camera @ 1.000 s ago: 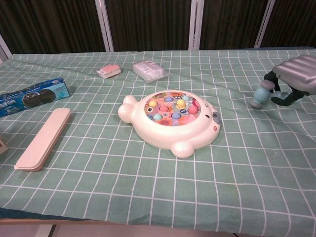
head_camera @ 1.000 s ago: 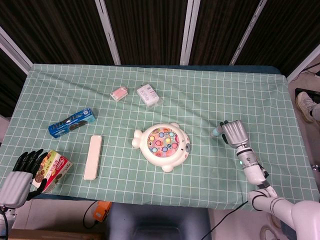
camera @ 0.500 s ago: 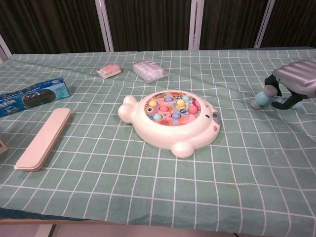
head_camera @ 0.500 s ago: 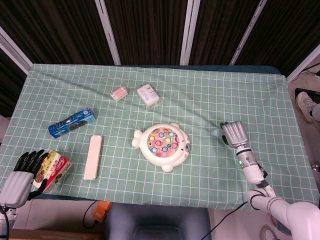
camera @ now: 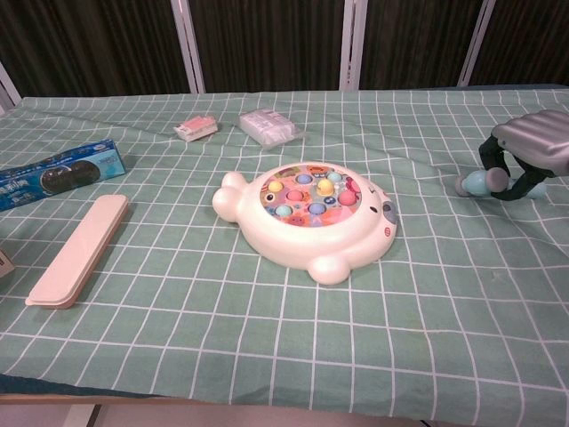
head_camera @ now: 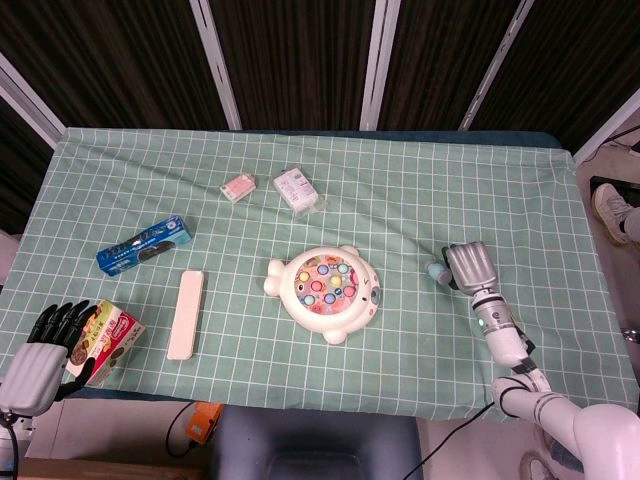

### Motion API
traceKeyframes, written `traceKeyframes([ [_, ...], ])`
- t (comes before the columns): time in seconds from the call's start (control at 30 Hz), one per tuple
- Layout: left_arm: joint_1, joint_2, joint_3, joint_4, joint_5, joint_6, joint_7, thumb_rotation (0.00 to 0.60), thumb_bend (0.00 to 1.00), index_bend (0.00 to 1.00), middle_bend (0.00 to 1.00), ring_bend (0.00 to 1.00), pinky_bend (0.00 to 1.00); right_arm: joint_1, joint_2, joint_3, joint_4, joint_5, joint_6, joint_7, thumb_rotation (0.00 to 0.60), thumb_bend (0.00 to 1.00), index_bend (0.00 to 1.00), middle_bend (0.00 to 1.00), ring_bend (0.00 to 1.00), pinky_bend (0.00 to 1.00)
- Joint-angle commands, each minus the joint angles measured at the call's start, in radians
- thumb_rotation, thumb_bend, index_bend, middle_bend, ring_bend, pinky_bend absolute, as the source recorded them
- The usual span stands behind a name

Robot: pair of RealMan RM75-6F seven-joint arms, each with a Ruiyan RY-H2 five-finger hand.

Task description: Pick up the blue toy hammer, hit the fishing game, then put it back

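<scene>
The blue toy hammer point(camera: 476, 183) lies low at the table's right side, its head point(head_camera: 435, 270) on the green checked cloth. My right hand point(head_camera: 470, 265) arches over it, dark fingers point(camera: 490, 157) curled around the handle, which is mostly hidden beneath the palm point(camera: 538, 142). The white fish-shaped fishing game point(head_camera: 325, 285) sits at the table's middle, well to the left of that hand; the chest view shows its colourful round knobs. My left hand point(head_camera: 40, 350) hangs at the near left corner, fingers spread, holding nothing.
A blue biscuit box point(head_camera: 145, 245) and a long beige case point(head_camera: 186, 314) lie on the left. A red snack box point(head_camera: 108, 338) sits beside my left hand. A pink packet point(head_camera: 238, 187) and a white packet point(head_camera: 298, 189) lie at the back.
My right hand has sunk and shifted slightly nearer with the hammer. The hammer head has tipped from hanging down to lying flat on the cloth. The left hand has not moved.
</scene>
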Motion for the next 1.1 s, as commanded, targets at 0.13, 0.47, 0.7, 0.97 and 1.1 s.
traceKeyframes([
  [0.13, -0.001, -0.001, 0.001, 0.0, 0.0, -0.001, 0.003, 0.6, 0.42, 0.0, 0.06, 0.03, 0.04, 0.0, 0.001, 0.006, 0.003, -0.001, -0.009, 0.011, 0.6, 0.4, 0.85, 0.72, 0.73, 0.74],
  [0.47, 0.0, -0.001, 0.0, 0.001, -0.003, -0.001, 0.003, 0.6, 0.42, 0.0, 0.06, 0.03, 0.04, 0.001, 0.008, 0.015, 0.001, -0.009, -0.022, 0.049, 0.6, 0.38, 0.78, 0.68, 0.71, 0.74],
  [0.7, 0.0, -0.001, -0.001, 0.0, -0.004, 0.0, 0.005, 0.6, 0.42, 0.0, 0.07, 0.03, 0.04, 0.001, 0.002, 0.018, 0.013, -0.012, -0.03, 0.071, 0.6, 0.37, 0.75, 0.66, 0.71, 0.73],
  [0.97, 0.0, -0.003, -0.001, 0.001, -0.005, 0.0, 0.007, 0.6, 0.42, 0.0, 0.07, 0.03, 0.04, 0.003, 0.0, 0.029, 0.026, -0.014, -0.028, 0.104, 0.6, 0.36, 0.73, 0.65, 0.71, 0.73],
  [1.1, 0.0, -0.003, -0.001, 0.001, -0.006, -0.001, 0.007, 0.6, 0.42, 0.0, 0.07, 0.03, 0.04, 0.003, 0.0, 0.033, 0.029, -0.015, -0.028, 0.121, 0.6, 0.36, 0.7, 0.64, 0.71, 0.73],
])
